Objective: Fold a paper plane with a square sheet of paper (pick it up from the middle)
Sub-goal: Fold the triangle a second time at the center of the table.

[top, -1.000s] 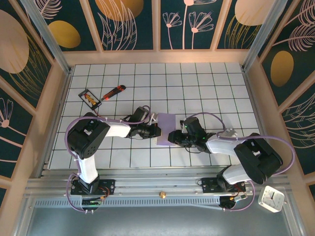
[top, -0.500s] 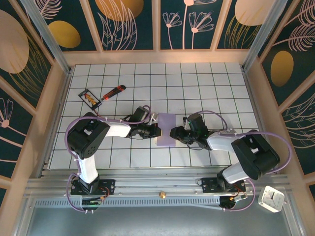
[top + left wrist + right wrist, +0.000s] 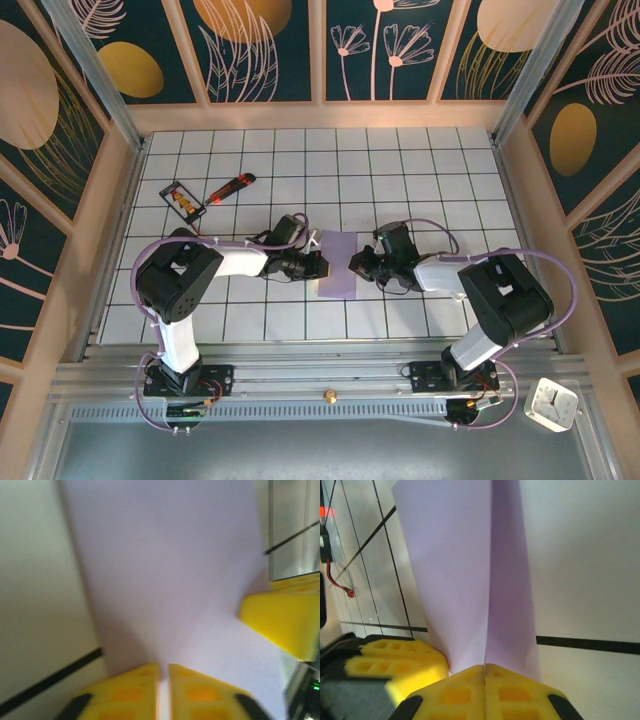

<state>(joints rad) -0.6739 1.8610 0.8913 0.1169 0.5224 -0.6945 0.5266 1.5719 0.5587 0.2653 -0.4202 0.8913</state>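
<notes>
The white gridded table (image 3: 400, 170) is carrying three things. The folded lavender sheet of paper (image 3: 338, 262) is lying between the left gripper (image 3: 318, 264) and the right gripper (image 3: 353, 266). A black-framed card (image 3: 183, 199) and a red-orange utility knife (image 3: 230, 187) are lying well beyond the left gripper, out to its left.
</notes>
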